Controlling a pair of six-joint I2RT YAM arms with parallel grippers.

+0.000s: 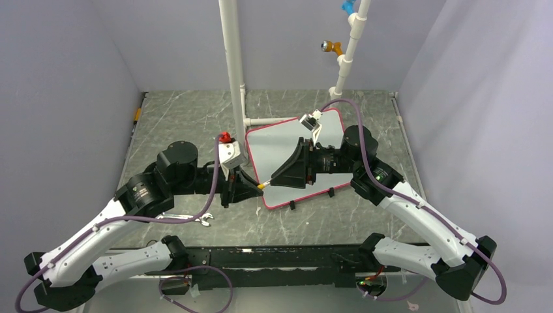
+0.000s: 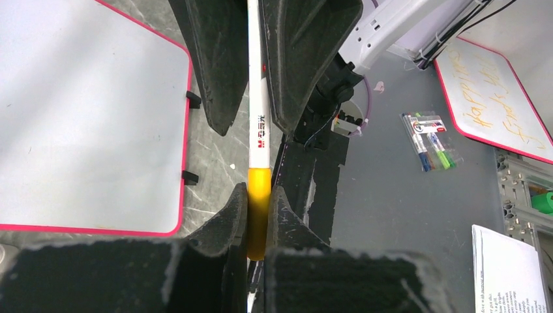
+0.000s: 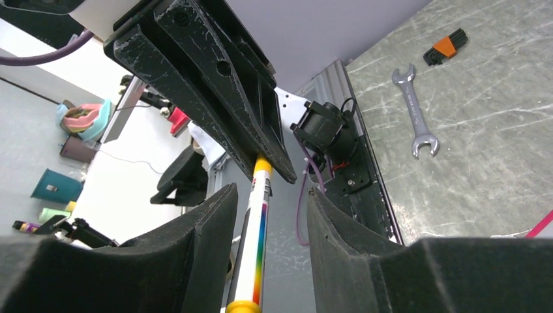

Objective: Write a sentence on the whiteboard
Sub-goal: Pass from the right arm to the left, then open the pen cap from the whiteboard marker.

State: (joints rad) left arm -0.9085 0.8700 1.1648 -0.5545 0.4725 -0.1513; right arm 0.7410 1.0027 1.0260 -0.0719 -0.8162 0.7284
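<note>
Pincers meet at one marker (image 2: 259, 130): the left pincer (image 2: 259, 215) is clamped tight on its yellow end, while the right pincer (image 3: 267, 215) stands partly open round the white barrel, jaws clear of it on either side, likely for a handover or uncapping. Just beside them the whiteboard (image 1: 277, 147) lies flat on the desk (image 1: 195, 124), showing no writing.

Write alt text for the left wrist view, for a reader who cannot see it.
The left claw is shut on the yellow end of a white marker, whose barrel runs up between the fingers of the right claw. A blank, red-rimmed whiteboard lies to the left.
</note>
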